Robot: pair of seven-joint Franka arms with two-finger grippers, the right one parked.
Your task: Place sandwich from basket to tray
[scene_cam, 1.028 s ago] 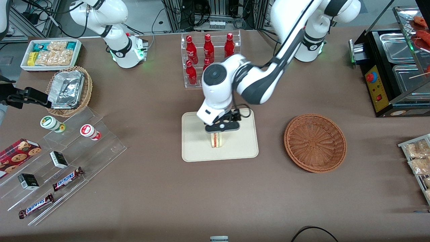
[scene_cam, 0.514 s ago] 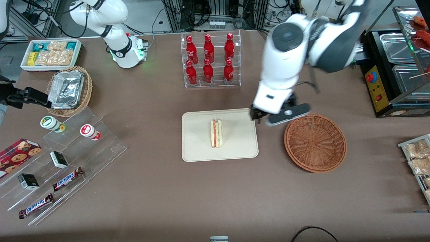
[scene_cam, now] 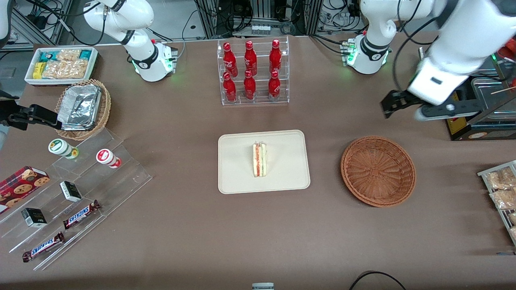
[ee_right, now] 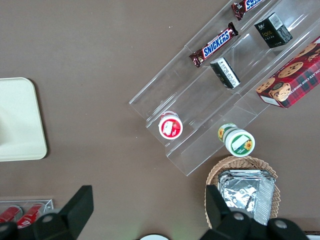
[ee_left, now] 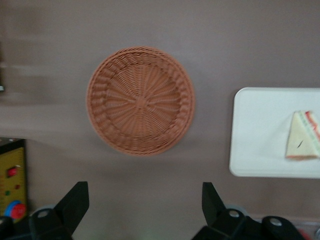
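1. Sandwich [scene_cam: 259,160] stands on edge near the middle of the cream-beige tray [scene_cam: 236,179], its pink-orange and green filling facing up; nothing touches it. The left wrist view shows it as a white wedge [ee_left: 303,142] on the same tray [ee_left: 255,135].
2. Basket [scene_cam: 378,171], round and reddish-brown wicker, sits on the brown table [scene_cam: 201,233] beside the tray, toward the working arm's end, apart from it. Its bowl holds nothing in either view [ee_left: 140,100].
3. Gripper [scene_cam: 403,105] of the left arm hangs high above the table, farther from the front camera than the basket and well apart from the tray, close to the black food warmer [scene_cam: 463,104]. Its fingers [ee_left: 75,202] are spread wide with nothing between them.
4. Red soda bottles [scene_cam: 250,68] stand in a clear rack, farther from the front camera than the tray.
5. Toward the parked arm's end lie a tan wicker basket with foil trays [scene_cam: 82,108], a white bin of snack packets [scene_cam: 60,64], and a clear stepped stand with Snickers bars [scene_cam: 80,213].
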